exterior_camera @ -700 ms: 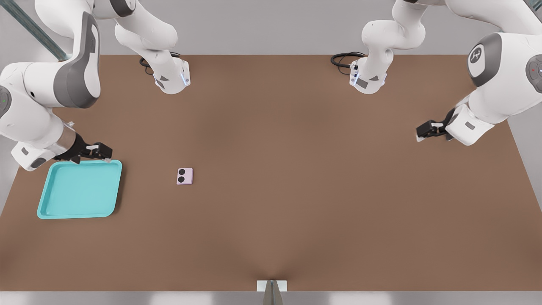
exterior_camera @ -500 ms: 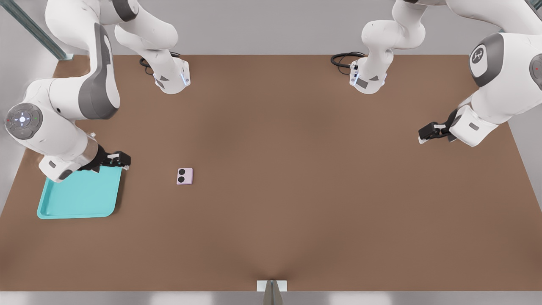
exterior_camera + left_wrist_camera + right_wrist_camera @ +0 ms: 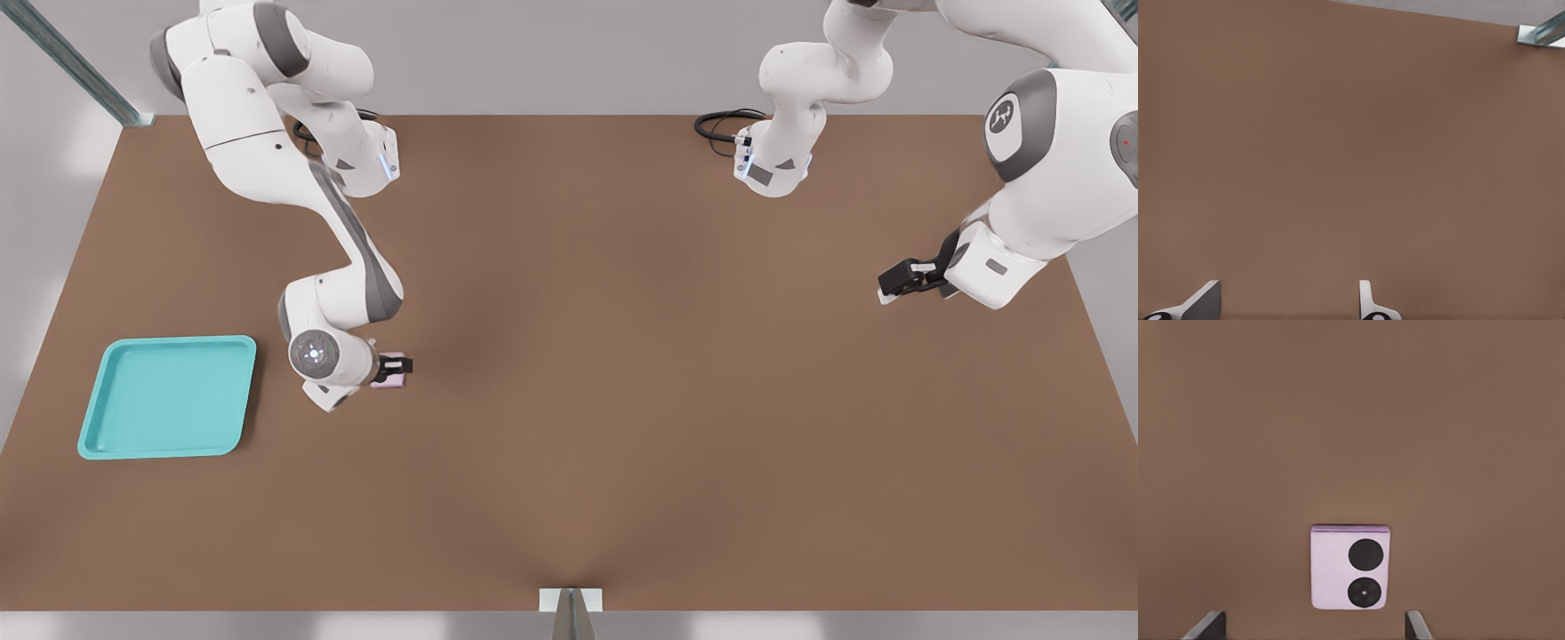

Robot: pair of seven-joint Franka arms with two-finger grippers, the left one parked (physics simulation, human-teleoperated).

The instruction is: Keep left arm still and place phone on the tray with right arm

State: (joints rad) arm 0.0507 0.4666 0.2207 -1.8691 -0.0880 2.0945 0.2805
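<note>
Hovering over the phone (image 3: 391,380), the right arm's end effector (image 3: 394,365) points down at it with fingers (image 3: 1208,625) spread wide, one either side of the pink case and holding nothing. That straddle suggests the grasp is about to be made, with the fingers set to close on the phone's two opposite edges. The phone lies flat on the brown counter (image 3: 622,400), lenses up. In the front view the tray (image 3: 120,440) sits well apart at about nine o'clock from the phone, so a lift and sideways carry would follow.
</note>
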